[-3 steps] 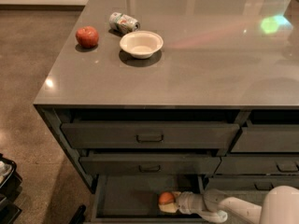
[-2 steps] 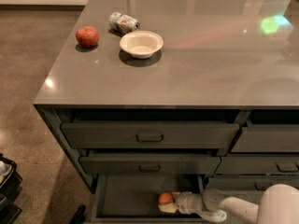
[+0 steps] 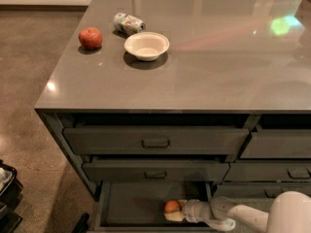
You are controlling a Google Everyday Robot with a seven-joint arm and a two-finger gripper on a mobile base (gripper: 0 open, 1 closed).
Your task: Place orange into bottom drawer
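Note:
The bottom drawer (image 3: 136,205) of the wide column is pulled open, a dark grey shallow tray. The orange (image 3: 172,207) is inside it, near its right front. My gripper (image 3: 175,212) reaches into the drawer from the right on a white arm and is opening at the orange, with light fingers (image 3: 173,217) below and beside the fruit. The orange looks low, at or just above the drawer bottom; I cannot tell if it rests on it.
On the grey counter (image 3: 204,67) lie a red apple (image 3: 90,38), a white bowl (image 3: 146,45) and a tipped can (image 3: 128,23). Two handled drawers (image 3: 155,142) sit above the open one. A narrower drawer column (image 3: 279,149) is to the right. Dark objects (image 3: 7,198) stand on the floor at left.

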